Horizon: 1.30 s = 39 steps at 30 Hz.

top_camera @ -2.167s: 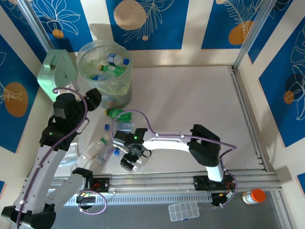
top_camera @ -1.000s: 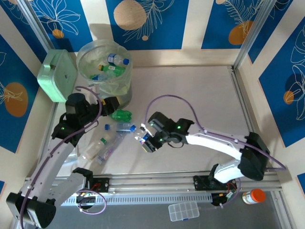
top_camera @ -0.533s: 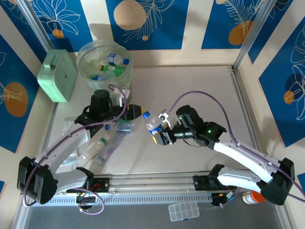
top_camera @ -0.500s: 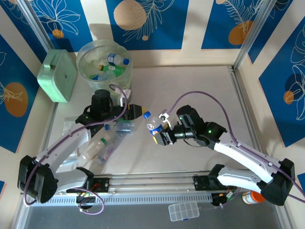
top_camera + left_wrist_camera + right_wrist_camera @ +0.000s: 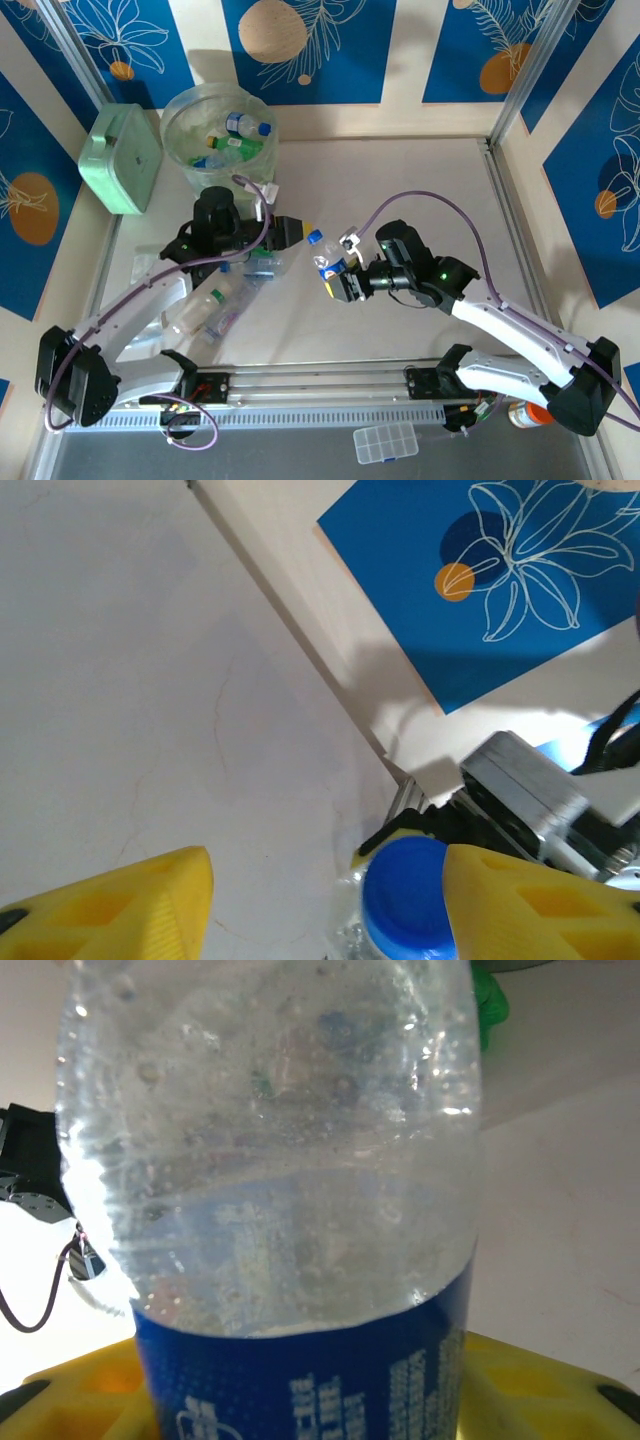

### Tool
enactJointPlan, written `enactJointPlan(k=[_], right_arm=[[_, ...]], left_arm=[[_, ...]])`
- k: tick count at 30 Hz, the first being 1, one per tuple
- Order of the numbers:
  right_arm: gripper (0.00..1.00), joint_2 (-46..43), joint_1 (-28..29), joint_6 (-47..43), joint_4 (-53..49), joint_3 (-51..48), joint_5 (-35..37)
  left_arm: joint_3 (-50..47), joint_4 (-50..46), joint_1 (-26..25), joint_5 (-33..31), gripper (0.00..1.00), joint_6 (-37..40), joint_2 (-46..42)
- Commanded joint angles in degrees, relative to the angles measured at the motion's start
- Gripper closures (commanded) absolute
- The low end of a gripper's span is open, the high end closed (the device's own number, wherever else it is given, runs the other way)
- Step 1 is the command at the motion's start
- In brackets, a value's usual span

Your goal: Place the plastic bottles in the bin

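Observation:
My right gripper (image 5: 338,283) is shut on a clear plastic bottle (image 5: 325,265) with a blue label, held off the table near its middle. In the right wrist view the bottle (image 5: 270,1160) stands between the yellow fingers (image 5: 520,1380). Its blue cap (image 5: 316,238) points at my left gripper (image 5: 298,233). That gripper is open, and in the left wrist view the cap (image 5: 405,895) lies close beside its right finger (image 5: 520,910), far from the left one. The bin (image 5: 250,190) stands at the back left with several bottles inside. More bottles (image 5: 205,310) lie on the table under the left arm.
A mint green square box (image 5: 120,155) sits left of the bin. An orange-capped white jar (image 5: 530,410) and a clear compartment box (image 5: 385,440) lie beyond the near rail. The right half of the table is bare, with a metal rail (image 5: 520,240) along its right edge.
The right gripper has carried the bottle up and to the right, off the table. The left gripper has swung right from beside the bin to the bottle's cap.

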Motion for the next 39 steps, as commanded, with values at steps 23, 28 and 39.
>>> enactJointPlan(k=[23,28,39], right_arm=[[0.50,0.89,0.00,0.78,1.44,0.29,0.03],[0.22,0.63,0.46,0.95,0.60,0.76,2.08],[0.00,-8.82,0.27,0.57,-0.45,1.84,2.04]], left_arm=[[2.79,1.96,-4.94,6.42,0.83,3.87,3.11],[3.01,1.15,-4.94,4.68,0.85,4.70,1.79],[6.96,0.27,5.29,-5.01,1.00,0.66,-2.41]])
